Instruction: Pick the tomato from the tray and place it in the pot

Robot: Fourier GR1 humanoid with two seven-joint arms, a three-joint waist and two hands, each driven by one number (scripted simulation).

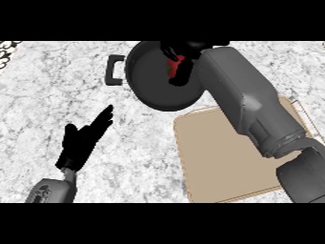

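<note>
Two arms come over a counter [45, 86] of grey-white speckled stone, and this counter is the biggest thing I see; it fills almost all the view, with a strip of patterned black-and-white material at its far left corner and another at its far right corner.

Next in size is the right forearm [253, 100], thick and grey, which crosses from the near right corner up toward the far edge of the counter. It passes over the tray [214, 157], a flat tan board with a thin pale rim that lies at the near right part of the counter; the arm covers its right side and I see nothing lying on the part of the tray that shows.

The pot [147, 81] stands at the far edge, a little right of the middle. It is round and dark, and a black handle sticks out from its left side. Its lower right rim is just beside the tray's far left corner.

The left hand [80, 143] rests at the near left part of the counter, well apart from the pot, with its fingers straight and relaxed, pointing up and to the right, touching nothing.

The right hand [179, 59] hangs over the inside of the pot, near its right rim. Its black fingers are curled around the tomato [173, 64], of which only a small red patch shows between them. If the tomato touches the bottom of the pot, I cannot tell.
</note>
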